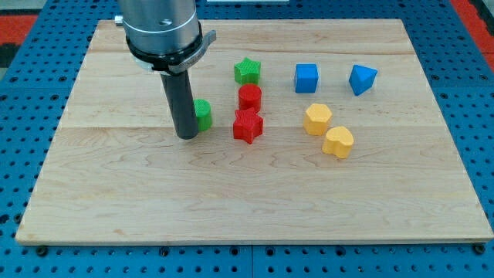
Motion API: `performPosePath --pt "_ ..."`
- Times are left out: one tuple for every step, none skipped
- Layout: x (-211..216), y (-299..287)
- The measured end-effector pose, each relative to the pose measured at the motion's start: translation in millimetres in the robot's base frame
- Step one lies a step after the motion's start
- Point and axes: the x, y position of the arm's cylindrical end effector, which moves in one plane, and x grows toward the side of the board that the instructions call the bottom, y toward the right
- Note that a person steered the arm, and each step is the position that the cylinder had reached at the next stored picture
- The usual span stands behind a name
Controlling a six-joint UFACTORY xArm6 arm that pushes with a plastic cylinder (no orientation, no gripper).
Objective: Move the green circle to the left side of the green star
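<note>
The green circle (203, 113) sits on the wooden board (247, 193), left of centre, partly hidden by my rod. My tip (186, 135) rests on the board at the circle's left side, touching or nearly touching it. The green star (248, 71) lies up and to the right of the circle, near the view's top centre.
A red cylinder (249, 97) and a red star (248, 126) stand below the green star, right of the green circle. Two blue blocks (306, 77) (362, 79) lie at the upper right. Two yellow blocks (317, 119) (338, 142) lie right of centre.
</note>
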Motion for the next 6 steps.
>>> performPosePath --pt "46.5 -5.6" --pt "-9.9 10.3" --pt "-68.2 11.2" --pt "-85.4 10.1" --pt "-59.4 10.9" --pt "-60.1 19.4"
